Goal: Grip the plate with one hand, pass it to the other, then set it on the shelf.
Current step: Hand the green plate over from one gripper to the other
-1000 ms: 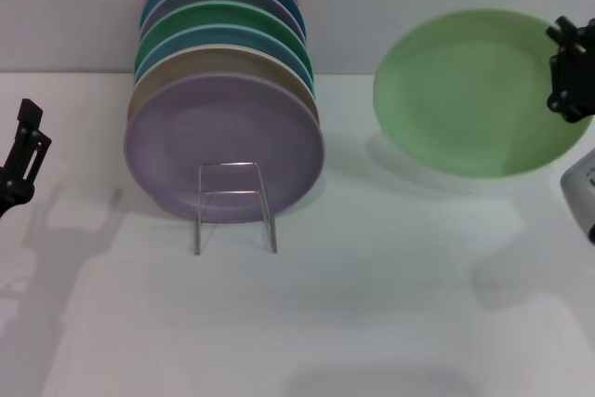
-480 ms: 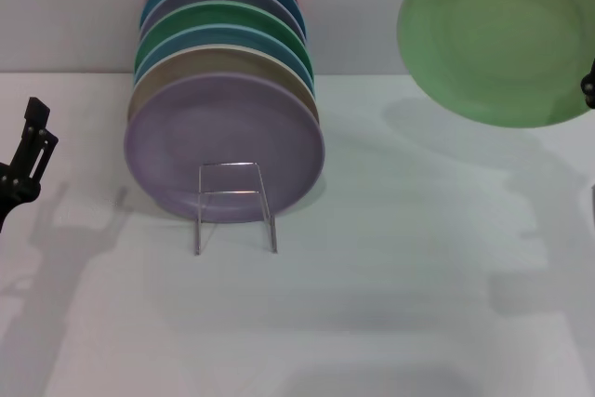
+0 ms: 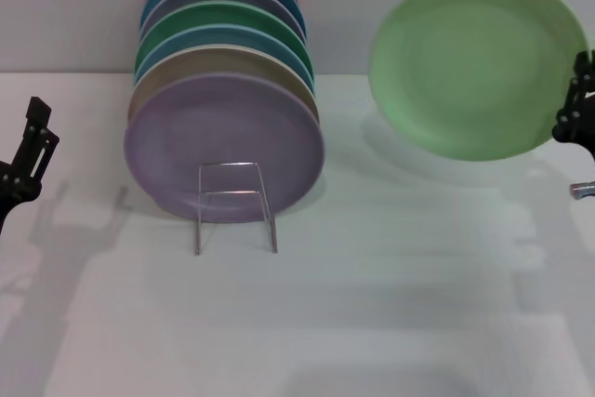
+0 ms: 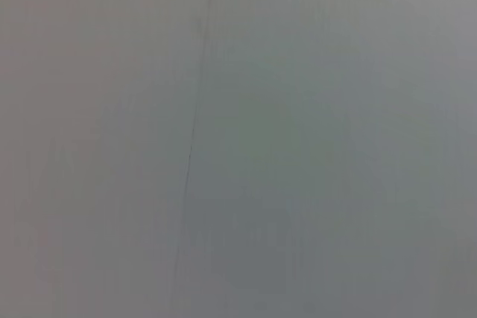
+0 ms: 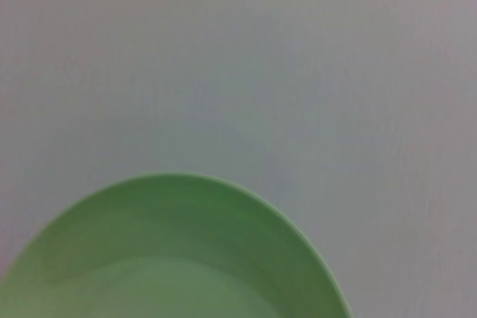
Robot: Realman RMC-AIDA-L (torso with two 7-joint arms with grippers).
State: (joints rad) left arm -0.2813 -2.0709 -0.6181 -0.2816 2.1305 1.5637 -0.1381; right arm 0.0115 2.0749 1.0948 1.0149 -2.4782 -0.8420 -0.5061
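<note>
The light mint-green plate hangs in the air at the right, tilted with its face toward me, above the white table. My right gripper is at the plate's right rim, shut on it. The right wrist view shows part of the plate over a plain pale surface. The shelf, a thin silver wire rack, stands left of centre with its squared front loop toward me. My left gripper hovers at the far left edge, well away from the plate. The left wrist view shows only a plain grey surface.
Several plates stand on edge in the rack, a lilac plate at the front and a darker green plate further back. The white table spreads in front, with a wall behind.
The plate rose from near the table up to the top right, then came back down and to the left with my right gripper. The left gripper barely moved.
</note>
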